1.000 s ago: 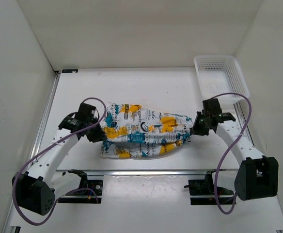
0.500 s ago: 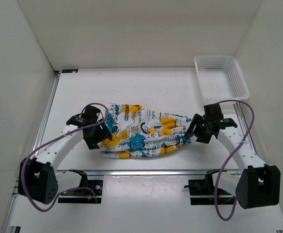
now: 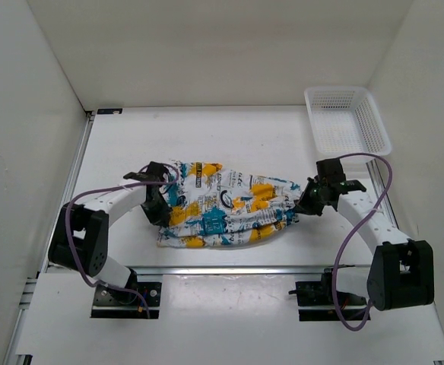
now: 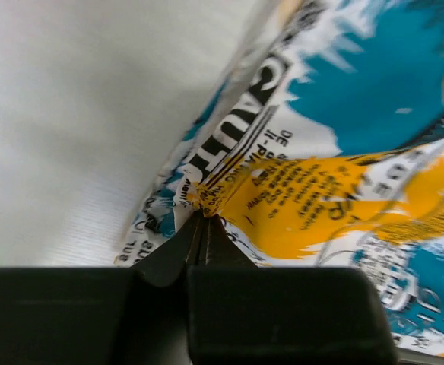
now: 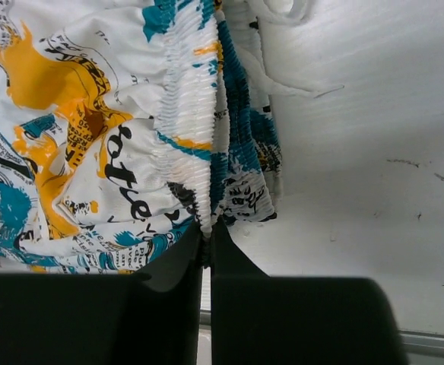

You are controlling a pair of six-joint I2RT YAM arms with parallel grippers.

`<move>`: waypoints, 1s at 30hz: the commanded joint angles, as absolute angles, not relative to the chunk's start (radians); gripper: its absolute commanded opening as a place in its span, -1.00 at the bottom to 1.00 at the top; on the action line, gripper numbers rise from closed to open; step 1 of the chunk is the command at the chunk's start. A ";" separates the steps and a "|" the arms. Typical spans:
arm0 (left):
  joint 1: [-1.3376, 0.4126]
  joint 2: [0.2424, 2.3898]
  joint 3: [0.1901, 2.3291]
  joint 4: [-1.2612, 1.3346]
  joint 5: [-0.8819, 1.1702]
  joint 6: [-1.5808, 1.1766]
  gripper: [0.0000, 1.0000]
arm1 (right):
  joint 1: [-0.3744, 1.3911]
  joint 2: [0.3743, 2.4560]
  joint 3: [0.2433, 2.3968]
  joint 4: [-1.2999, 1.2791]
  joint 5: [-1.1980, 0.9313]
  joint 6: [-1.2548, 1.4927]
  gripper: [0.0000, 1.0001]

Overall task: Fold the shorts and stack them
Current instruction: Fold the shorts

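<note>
Top view first: the shorts (image 3: 226, 213) are lying rumpled and spread sideways on the table (image 3: 229, 137), stretched between the two arms. The left gripper (image 3: 163, 213) is right on the left edge of the fabric and the right gripper (image 3: 299, 207) is on the right edge, so each one has the cloth directly off its fingertips, reaching inward toward the other gripper. From up here I honestly can't tell how the fingers are set. The white mesh basket (image 3: 347, 122) sits well behind the right gripper and a bit outboard of it, not touching anything.

Left wrist cam: the left gripper (image 4: 204, 220) has its fingers pressed together with a little bunched-up fold of the shorts (image 4: 336, 152) nipped right at the tips. The rest of the print, a big teal patch and a yellow-orange blob with black lettering, fans out ahead and to the right of the fingers. Bare table (image 4: 77, 114) is off to the left of them.

Right wrist cam: same deal. The right gripper (image 5: 207, 232) is closed down tight on the gathered elastic waistband (image 5: 191, 114), which runs straight away from the fingertips. The printed body of the shorts (image 5: 70, 129) lies to the left of the fingers, and a white drawstring (image 5: 283, 76) trails ahead and to the right, resting on the table (image 5: 374, 152).
</note>
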State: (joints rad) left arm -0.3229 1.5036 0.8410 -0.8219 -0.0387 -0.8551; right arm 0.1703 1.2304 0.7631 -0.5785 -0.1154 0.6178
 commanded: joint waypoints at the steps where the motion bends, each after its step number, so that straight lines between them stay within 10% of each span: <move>1: -0.325 1.453 0.897 -0.801 -0.051 -0.847 -0.79 | 0.166 1.230 0.847 -0.545 -0.127 0.597 -1.00; 12: -0.325 1.212 1.068 -1.045 -0.107 -0.819 -0.79 | 0.166 1.140 1.045 -0.686 -0.107 0.551 -1.00; 22: -0.367 1.072 0.815 -1.011 0.003 -0.928 -0.71 | 0.166 0.985 0.743 -0.706 -0.120 0.598 -1.00; 24: -0.367 1.089 0.770 -0.964 0.026 -0.937 -0.20 | 0.166 0.974 0.692 -0.706 -0.120 0.609 -0.64; 25: -0.367 1.103 0.770 -0.954 0.037 -0.937 0.46 | 0.166 0.983 0.692 -0.706 -0.120 0.609 -0.09; 26: -0.367 1.145 0.799 -0.954 0.037 -0.910 0.72 | 0.166 0.998 0.692 -0.715 -0.104 0.609 0.15; 30: -0.367 1.252 0.966 -0.965 -0.050 -0.842 0.91 | 0.156 1.045 0.739 -0.706 -0.051 0.609 0.69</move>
